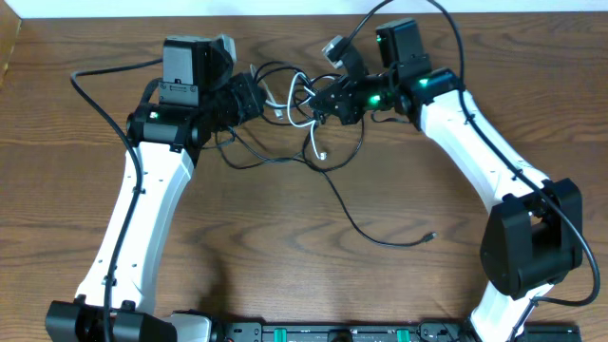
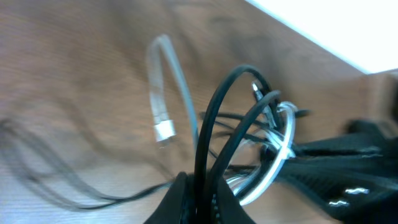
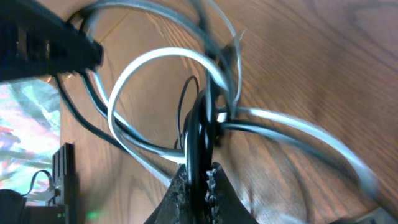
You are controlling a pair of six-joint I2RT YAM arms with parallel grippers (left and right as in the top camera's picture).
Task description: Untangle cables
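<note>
A tangle of the black cable [image 1: 380, 240] and the white cable [image 1: 312, 141] hangs in the air over the back middle of the table, between my two grippers. My left gripper [image 1: 253, 96] is shut on a black cable loop [image 2: 214, 118], which rises straight from between its fingers. The white cable [image 2: 283, 152] curls just right of it, and its plug end [image 2: 163, 130] hangs free. My right gripper [image 1: 325, 101] is shut on a black strand [image 3: 200, 124] inside the knot, with white loops [image 3: 158, 57] around it. The black cable's free plug [image 1: 432, 236] rests on the wood to the front right.
The wooden table [image 1: 285, 275] extends toward the front. Thicker black arm wires arc over the back left [image 1: 90, 71] and back right [image 1: 456, 43]. A black rail [image 1: 313, 332] runs along the front edge between the arm bases.
</note>
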